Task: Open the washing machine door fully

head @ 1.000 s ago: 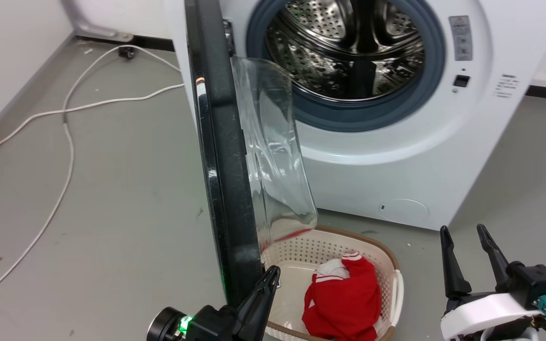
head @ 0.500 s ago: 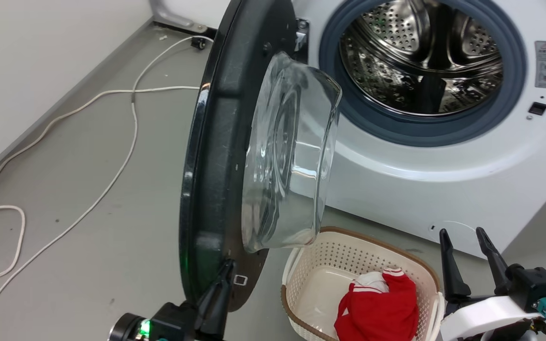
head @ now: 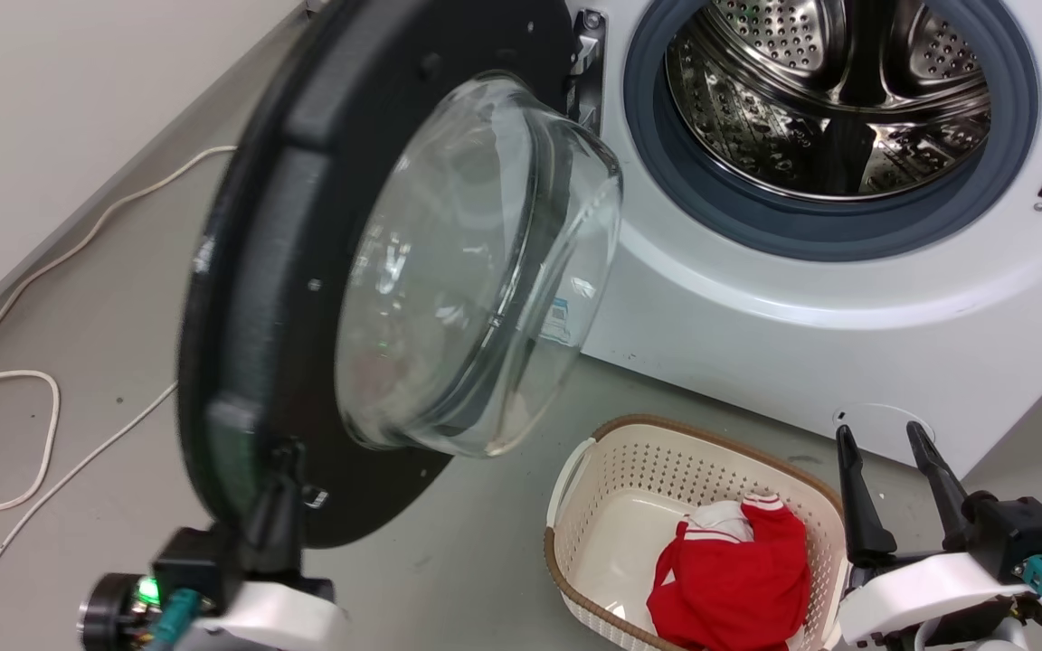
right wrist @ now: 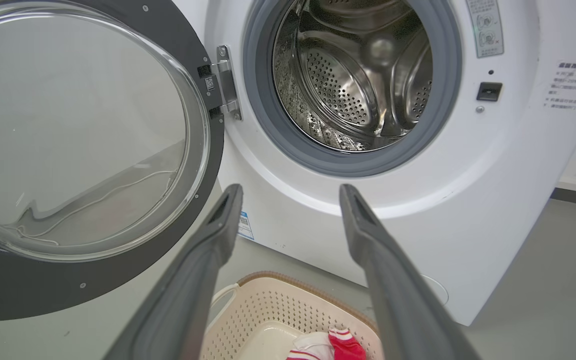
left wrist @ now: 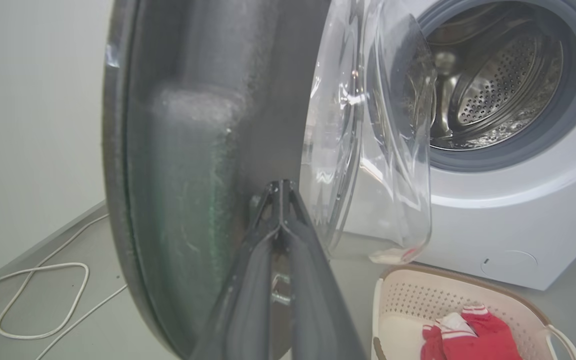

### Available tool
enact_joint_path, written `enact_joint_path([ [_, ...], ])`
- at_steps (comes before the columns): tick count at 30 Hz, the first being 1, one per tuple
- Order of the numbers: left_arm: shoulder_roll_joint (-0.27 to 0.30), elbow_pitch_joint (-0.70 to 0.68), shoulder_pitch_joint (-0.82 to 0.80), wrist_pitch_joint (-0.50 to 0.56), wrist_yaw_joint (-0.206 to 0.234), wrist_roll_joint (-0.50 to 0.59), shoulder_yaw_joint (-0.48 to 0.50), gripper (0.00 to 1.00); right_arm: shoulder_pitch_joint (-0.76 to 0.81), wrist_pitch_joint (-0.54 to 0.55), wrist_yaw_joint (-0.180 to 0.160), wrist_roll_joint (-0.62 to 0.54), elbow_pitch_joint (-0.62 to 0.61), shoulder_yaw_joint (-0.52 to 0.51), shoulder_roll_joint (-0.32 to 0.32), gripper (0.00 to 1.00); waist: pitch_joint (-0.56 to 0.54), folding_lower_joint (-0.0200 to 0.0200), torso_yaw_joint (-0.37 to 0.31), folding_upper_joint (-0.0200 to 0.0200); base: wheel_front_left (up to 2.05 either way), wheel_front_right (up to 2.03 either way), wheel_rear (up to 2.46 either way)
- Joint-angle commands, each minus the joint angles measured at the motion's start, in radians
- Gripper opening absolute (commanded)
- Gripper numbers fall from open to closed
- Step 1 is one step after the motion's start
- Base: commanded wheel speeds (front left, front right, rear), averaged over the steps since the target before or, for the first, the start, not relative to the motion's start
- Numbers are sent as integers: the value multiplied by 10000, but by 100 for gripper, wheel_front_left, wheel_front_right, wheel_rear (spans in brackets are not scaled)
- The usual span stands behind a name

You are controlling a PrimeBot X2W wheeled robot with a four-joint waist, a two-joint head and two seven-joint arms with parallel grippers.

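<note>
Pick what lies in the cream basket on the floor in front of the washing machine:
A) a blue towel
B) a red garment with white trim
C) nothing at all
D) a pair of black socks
B: in the head view the basket holds a crumpled red garment with white stripes at its edge.

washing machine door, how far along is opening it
Done: the large round black door with its clear glass bowl stands unlatched, well clear of the steel drum. In hand: the left hand, fingers shut, presses its inner face near the lower rim. Left: probably a little more swing; the right hand hangs open.
</note>
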Motion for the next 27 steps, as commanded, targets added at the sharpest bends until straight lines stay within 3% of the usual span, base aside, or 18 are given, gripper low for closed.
enact_joint_path([
  [1,127,72,-199,-106,119,-67,222,0,-127,41,-7,-60,-33,-11,12,100,72,0,-44,0,0,0,0],
  [7,429,750,-850,-399,172,-504,1243,0,-308,198,-7,-165,-231,14,12,100,512,0,-216,0,0,0,0],
  [16,854,1976,-1948,-627,-101,-1035,2533,0,-700,455,-7,-473,-584,-35,12,100,1321,0,-466,0,0,0,0],
  [27,1410,3621,-3485,-660,-885,-1235,3718,0,-1052,630,-7,-700,-843,-23,12,100,1964,0,-650,0,0,0,0],
])
